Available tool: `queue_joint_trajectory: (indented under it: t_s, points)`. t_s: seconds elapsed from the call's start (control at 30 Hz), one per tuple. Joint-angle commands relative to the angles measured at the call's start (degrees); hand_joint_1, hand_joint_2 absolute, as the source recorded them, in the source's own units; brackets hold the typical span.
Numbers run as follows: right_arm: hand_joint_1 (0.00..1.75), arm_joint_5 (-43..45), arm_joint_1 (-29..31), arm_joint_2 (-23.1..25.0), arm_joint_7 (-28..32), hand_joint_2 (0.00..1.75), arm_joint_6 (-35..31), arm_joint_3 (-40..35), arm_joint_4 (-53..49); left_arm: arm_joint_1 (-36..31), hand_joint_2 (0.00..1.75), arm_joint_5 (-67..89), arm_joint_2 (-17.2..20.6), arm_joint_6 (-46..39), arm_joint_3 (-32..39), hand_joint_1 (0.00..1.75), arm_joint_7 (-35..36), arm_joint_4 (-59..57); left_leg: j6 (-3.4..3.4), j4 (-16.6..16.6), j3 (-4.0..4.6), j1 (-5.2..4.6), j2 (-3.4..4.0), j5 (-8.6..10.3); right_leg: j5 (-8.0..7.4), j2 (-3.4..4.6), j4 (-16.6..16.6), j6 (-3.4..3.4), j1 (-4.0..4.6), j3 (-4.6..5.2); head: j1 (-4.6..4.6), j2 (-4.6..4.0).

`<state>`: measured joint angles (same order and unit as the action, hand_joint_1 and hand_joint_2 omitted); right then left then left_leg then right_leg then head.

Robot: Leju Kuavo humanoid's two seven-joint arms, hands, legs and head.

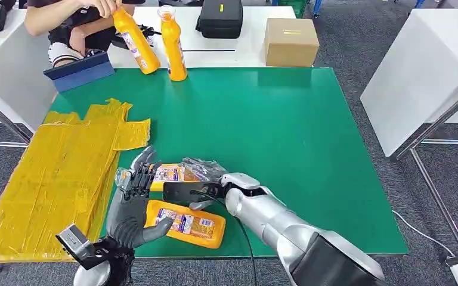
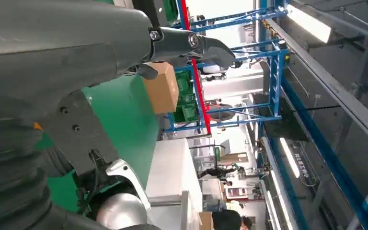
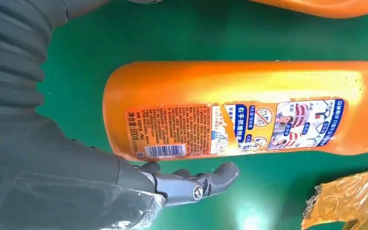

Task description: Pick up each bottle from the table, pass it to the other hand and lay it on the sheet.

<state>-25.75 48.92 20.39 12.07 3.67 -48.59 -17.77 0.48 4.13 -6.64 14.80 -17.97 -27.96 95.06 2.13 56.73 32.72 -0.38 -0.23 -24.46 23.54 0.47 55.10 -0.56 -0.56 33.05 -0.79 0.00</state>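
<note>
Two orange bottles lie flat on the green table near its front edge. My left hand hangs over the neck end of the front bottle, fingers spread upward, not gripping it. The other bottle lies just behind, and my right hand reaches over it with fingers apart. In the right wrist view a labelled bottle lies beside the right hand's thumb, untouched. The crumpled yellow sheet covers the table's left side.
At the far edge a person tilts an orange bottle beside an upright one. A cardboard box, a black case and a blue holder sit behind. A white table stands to the right.
</note>
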Motion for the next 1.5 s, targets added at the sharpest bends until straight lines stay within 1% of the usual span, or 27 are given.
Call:
queue_joint_trajectory:
  t_s: [0.03,0.1,0.13,0.17,0.2,0.23,0.27,0.5,0.57,0.6,0.63,0.73,0.8,0.87,0.9,1.03,1.07,1.2,1.23,1.27,1.33,1.5]
  points:
    - [0.00,-1.3,0.1,-0.7,0.1,1.75,1.1,0.3,3.9,-1.0,1.75,0.2,3.4,-0.2,-2.5,0.00,-0.5,-0.8,-0.12,-0.1,-0.15,0.00,-0.10,-0.01,0.04,-0.14,0.0,0.04,0.01,-0.14,0.00,0.00]
    - [0.00,-3.1,-0.4,-0.6,-0.8,1.75,0.8,-0.6,4.0,-0.8,1.75,0.4,3.4,-0.7,-2.8,0.00,-0.5,0.1,-0.22,-0.1,-0.23,0.03,-0.13,-0.03,0.06,-0.19,-0.1,0.07,0.04,-0.23,-0.02,0.00]
    - [0.05,-3.8,-0.5,-0.5,-1.4,1.75,0.6,-0.7,4.1,-0.7,1.75,0.4,3.6,-0.8,-2.8,0.00,-0.3,0.3,-0.24,-0.1,-0.23,0.04,-0.14,-0.04,0.07,-0.21,-0.1,0.08,0.05,-0.24,0.00,0.00]
    - [0.24,-4.0,-0.7,-0.4,-1.6,1.75,0.6,-0.6,4.1,-0.5,1.75,0.4,3.6,-0.9,-2.8,0.00,-0.2,0.5,-0.15,-0.1,-0.17,0.01,-0.11,-0.02,0.04,-0.14,-0.1,0.05,0.02,-0.14,0.00,0.00]
    - [0.37,-4.1,-0.9,-0.5,-1.8,1.75,0.7,-0.5,4.0,0.1,1.75,0.3,4.0,-0.8,-2.8,0.00,-0.2,0.6,-0.21,-0.1,-0.24,0.03,-0.13,-0.04,0.07,-0.18,-0.1,0.07,0.04,-0.21,0.00,0.00]
    - [1.08,-4.5,-1.1,-0.7,-2.0,1.75,0.6,-0.7,4.0,0.7,1.75,0.3,4.3,-0.8,-2.8,0.00,-0.2,0.7,-0.14,-0.1,-0.20,0.02,-0.10,-0.03,0.04,-0.12,-0.1,0.05,0.03,-0.14,0.00,0.00]
    - [1.47,-4.5,-1.2,-0.8,-2.0,1.75,0.5,-0.7,4.0,1.0,1.75,0.3,4.4,-0.9,-2.7,0.00,-0.2,0.6,-0.10,-0.1,-0.18,0.00,-0.06,-0.02,0.03,-0.07,-0.1,0.03,0.01,-0.11,0.00,0.00]
    - [1.50,-4.5,-1.3,-1.0,-2.0,1.75,0.4,-0.6,4.1,1.1,1.75,0.3,4.4,-0.9,-2.7,0.00,-0.3,0.5,-0.18,-0.1,-0.31,0.02,-0.13,-0.04,0.06,-0.17,-0.1,0.05,0.03,-0.22,0.00,0.00]
    - [1.47,-5.1,-1.6,-1.2,-2.6,1.75,0.2,-0.5,3.9,0.6,1.75,0.2,4.4,-0.8,-3.1,0.00,-0.5,0.1,-0.20,-0.1,-0.33,0.02,-0.15,-0.02,0.05,-0.19,-0.1,0.06,0.03,-0.24,0.00,0.00]
    - [1.52,-5.3,-1.8,-1.4,-2.7,1.75,0.2,-0.5,3.9,0.4,1.75,0.2,4.4,-0.8,-3.2,0.00,-0.5,0.1,-0.17,-0.1,-0.34,0.02,-0.17,-0.02,0.06,-0.21,-0.1,0.05,0.04,-0.24,0.00,0.00]
    - [1.48,-5.5,-1.8,-1.4,-2.8,1.75,0.2,-0.5,3.9,0.3,1.75,0.2,4.4,-0.8,-3.3,0.00,-0.6,0.0,-0.13,-0.1,-0.30,0.01,-0.16,-0.01,0.05,-0.18,-0.1,0.05,0.03,-0.19,0.00,0.00]
    - [1.45,-6.7,-2.2,-1.7,-3.2,1.75,0.1,-1.1,3.9,-0.5,1.75,0.2,4.2,-0.9,-3.4,0.00,-0.6,-0.2,-0.13,-0.1,-0.35,0.02,-0.17,-0.02,0.06,-0.19,-0.1,0.05,0.04,-0.23,0.00,0.00]
    - [1.47,-7.6,-2.4,-1.6,-3.6,1.75,0.0,-1.5,3.8,-1.0,1.75,0.1,4.1,-1.2,-3.2,0.00,-0.4,-0.3,-0.16,-0.1,-0.37,0.02,-0.19,-0.01,0.05,-0.23,-0.2,0.06,0.05,-0.26,0.00,0.00]
    - [1.41,-8.3,-2.5,-1.6,-4.0,1.75,0.0,-1.8,3.6,-1.3,1.75,-0.1,4.2,-1.3,-2.9,0.00,-0.3,-0.6,-0.19,-0.1,-0.41,0.03,-0.21,-0.02,0.07,-0.26,-0.2,0.07,0.05,-0.31,0.00,0.00]
    - [1.47,-8.8,-2.6,-1.6,-4.5,1.75,0.0,-1.6,3.5,-1.4,1.75,-0.3,4.2,-1.3,-2.9,0.00,-0.3,-0.7,-0.16,-0.1,-0.41,0.03,-0.18,-0.02,0.07,-0.22,-0.1,0.07,0.05,-0.30,0.00,0.00]
    - [1.45,-9.7,-3.4,-1.8,-6.3,1.75,-0.5,-1.0,3.3,-2.1,1.75,-0.6,3.9,-1.6,-2.6,0.00,-0.1,-0.8,-0.13,-0.1,-0.46,0.00,-0.15,-0.02,0.06,-0.17,-0.1,0.06,0.04,-0.33,0.00,0.00]
    - [1.45,-9.7,-3.5,-1.8,-6.2,1.75,-0.5,-1.0,3.4,-2.2,1.75,-0.6,3.9,-1.6,-2.5,0.00,-0.1,-0.8,-0.20,-0.2,-0.51,0.02,-0.22,0.00,0.06,-0.27,-0.2,0.08,0.07,-0.40,0.00,0.00]
    - [1.45,-9.7,-3.6,-2.0,-6.4,1.75,-0.8,-0.8,3.2,-2.5,1.75,-0.7,3.7,-1.7,-2.5,0.00,0.2,-0.9,-0.18,-0.2,-0.56,0.00,-0.19,0.00,0.05,-0.23,-0.2,0.07,0.06,-0.44,0.00,0.00]
    - [0.93,-9.6,-3.8,-2.0,-7.1,1.75,-1.5,0.0,3.1,-2.9,1.75,-0.8,3.6,-1.7,-2.4,0.00,0.5,-1.2,-0.14,-0.1,-0.55,-0.02,-0.16,-0.02,0.05,-0.19,-0.2,0.06,0.04,-0.41,0.00,0.00]
    - [0.00,-9.9,-4.0,-2.2,-8.2,1.75,-3.6,0.4,2.9,-3.0,1.75,-1.0,3.4,-1.9,-2.2,0.00,0.7,-1.4,-0.13,-0.1,-0.56,-0.01,-0.15,-0.02,0.05,-0.18,-0.1,0.06,0.04,-0.41,0.00,0.00]
    - [0.00,-10.1,-4.0,-2.3,-8.6,1.75,-4.9,1.7,2.6,-2.2,1.75,-1.0,3.0,-1.6,-1.5,0.00,0.8,-1.0,-0.16,-0.1,-0.59,0.01,-0.18,-0.02,0.05,-0.21,-0.2,0.06,0.07,-0.47,-0.02,0.00]
    - [0.00,-10.1,-3.8,-2.3,-8.7,1.75,-5.3,1.9,2.4,-1.9,1.75,-1.0,3.0,-1.5,-1.5,0.00,0.8,-0.9,-0.16,-0.1,-0.59,-0.01,-0.16,-0.03,0.05,-0.19,-0.1,0.06,0.05,-0.44,0.00,0.00]
